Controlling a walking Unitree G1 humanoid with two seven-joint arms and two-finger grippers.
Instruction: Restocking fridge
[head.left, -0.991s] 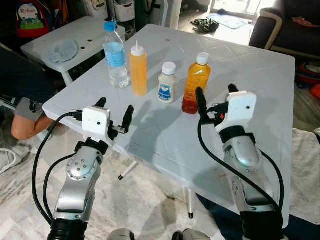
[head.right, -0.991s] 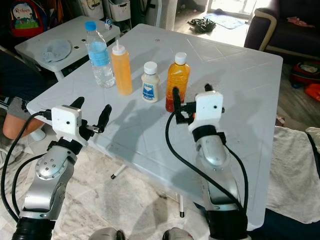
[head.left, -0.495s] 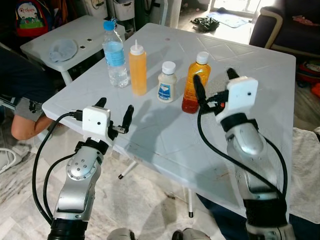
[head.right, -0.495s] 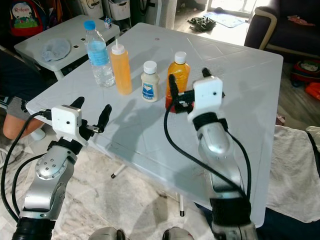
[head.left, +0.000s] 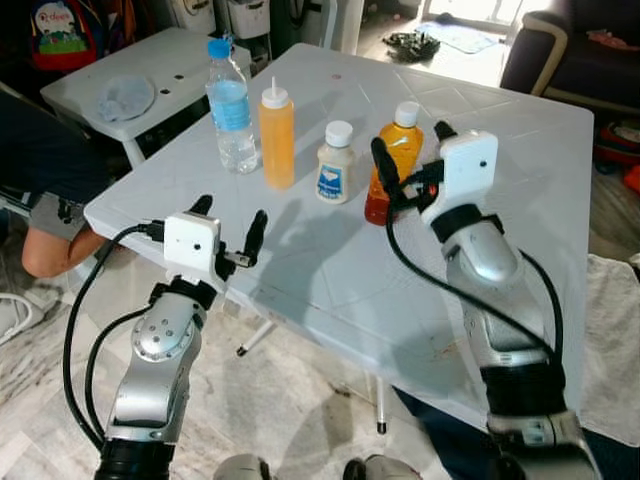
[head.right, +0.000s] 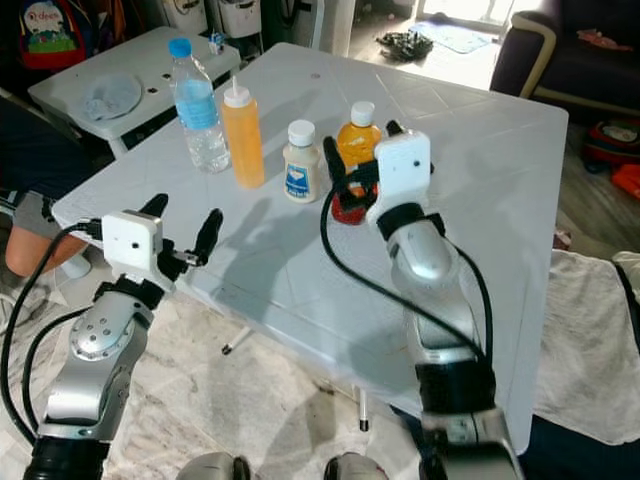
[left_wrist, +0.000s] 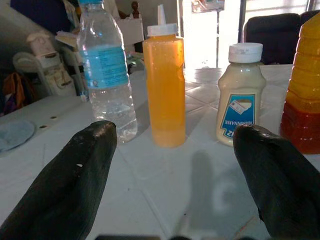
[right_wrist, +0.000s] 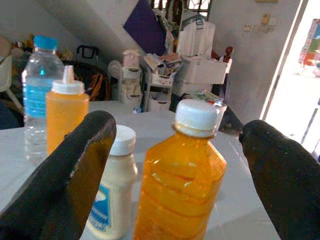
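Note:
Four items stand in a row on the white table: a water bottle, an orange squeeze bottle, a small mayonnaise jar and an orange juice bottle. My right gripper is open, one finger on each side of the juice bottle's upper part. The right wrist view puts the juice bottle between the fingers, not touching them. My left gripper is open and holds nothing. It hovers over the table's near left edge, pointing at the row.
A smaller white table with a grey cloth stands at the back left. A seated person's leg is at the left. A dark sofa is at the back right, and a towel lies on the floor.
My right gripper has moved forward and a little left, up to the juice bottle, and now straddles it. The left arm has not moved.

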